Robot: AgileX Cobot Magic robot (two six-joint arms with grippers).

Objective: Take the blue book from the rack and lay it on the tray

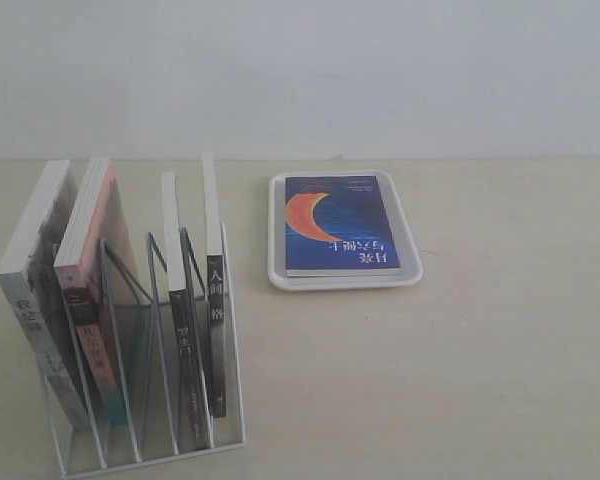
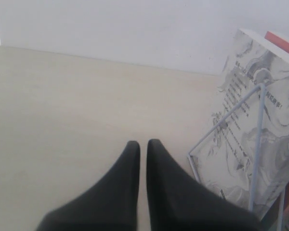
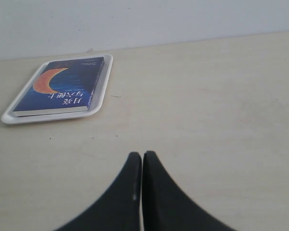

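Matte tabletop, blue book on rounded tray

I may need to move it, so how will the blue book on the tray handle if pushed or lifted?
The blue book looks thin, so lifted by one edge it would probably sag. Lying flat inside the tray, it should slide, then likely catch the low rim.

plain lab test bench, pale tabletop, blank white wall

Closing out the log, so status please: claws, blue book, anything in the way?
Left claw shut, empty. Right claw shut, empty. Blue book flat on the tray. Nothing on top of it.
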